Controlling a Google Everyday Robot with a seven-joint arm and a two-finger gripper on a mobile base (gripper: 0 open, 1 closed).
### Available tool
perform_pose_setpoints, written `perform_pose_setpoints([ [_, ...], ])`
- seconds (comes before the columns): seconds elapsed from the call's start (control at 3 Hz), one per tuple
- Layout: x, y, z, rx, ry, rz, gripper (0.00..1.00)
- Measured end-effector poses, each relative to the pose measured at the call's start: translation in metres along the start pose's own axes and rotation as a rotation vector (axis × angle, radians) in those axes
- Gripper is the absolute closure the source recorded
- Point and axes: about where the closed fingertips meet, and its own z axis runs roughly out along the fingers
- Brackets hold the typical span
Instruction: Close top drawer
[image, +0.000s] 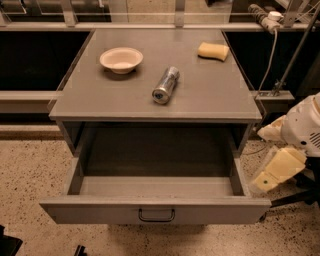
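The top drawer (100, 211) of the grey cabinet stands pulled far out toward me. Its deep box is empty inside. A small black loop handle (156, 215) sits at the centre of its front. My gripper (260, 159), with cream-coloured fingers (278, 169) on a white arm, hangs to the right of the cabinet. It is level with the drawer's right side wall, just beyond the front right corner, and not touching it. It is open and holds nothing.
On the cabinet top (210, 95) are a white bowl (121, 59), a silver can (166, 85) lying on its side and a yellow sponge (213, 51). A cable and metal stand (280, 75) rise at the right. Speckled floor (30, 170) lies around the cabinet.
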Motion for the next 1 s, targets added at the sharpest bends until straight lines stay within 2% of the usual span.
perform_pose_setpoints([
  [0.67,0.000,0.000,0.000,0.001,0.000,-0.001,0.65],
  [1.0,0.011,0.007,0.005,0.028,-0.047,0.023,0.88],
])
